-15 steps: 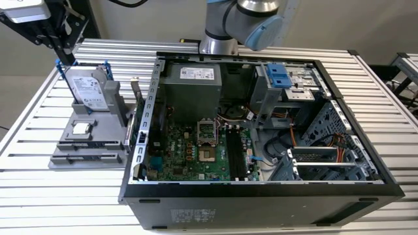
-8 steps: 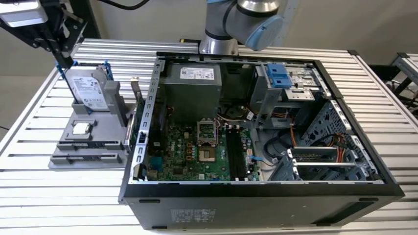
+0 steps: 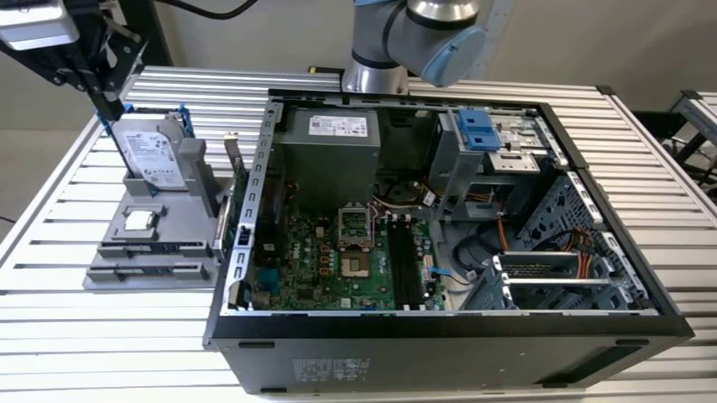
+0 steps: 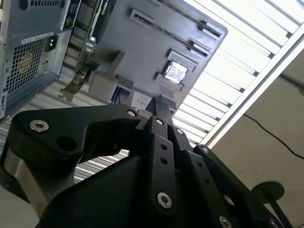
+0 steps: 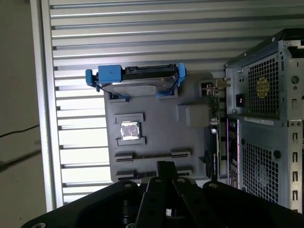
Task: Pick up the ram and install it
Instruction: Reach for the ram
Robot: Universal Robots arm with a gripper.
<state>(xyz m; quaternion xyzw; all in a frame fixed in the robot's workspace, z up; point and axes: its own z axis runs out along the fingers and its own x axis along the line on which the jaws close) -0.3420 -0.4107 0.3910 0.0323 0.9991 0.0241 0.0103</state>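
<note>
In the exterior view my gripper (image 3: 110,117) hangs at the far left, above the grey parts holder (image 3: 123,273) that stands beside the open computer case (image 3: 448,326). Its black fingers look shut together with nothing between them in both wrist views (image 4: 159,101) (image 5: 166,165). Below the fingertips, the holder's two long narrow slots (image 5: 152,155) each hold a thin ram stick on edge. The dark memory slots (image 3: 404,260) on the green motherboard (image 3: 325,269) are too dark to tell what sits in them.
A silver hard drive (image 3: 151,151) in a blue frame stands upright at the holder's far end. A small square processor chip (image 5: 128,131) rests mid-holder. A green card with a metal bracket (image 5: 214,114) stands between holder and case. The slatted table (image 3: 67,327) surrounds everything.
</note>
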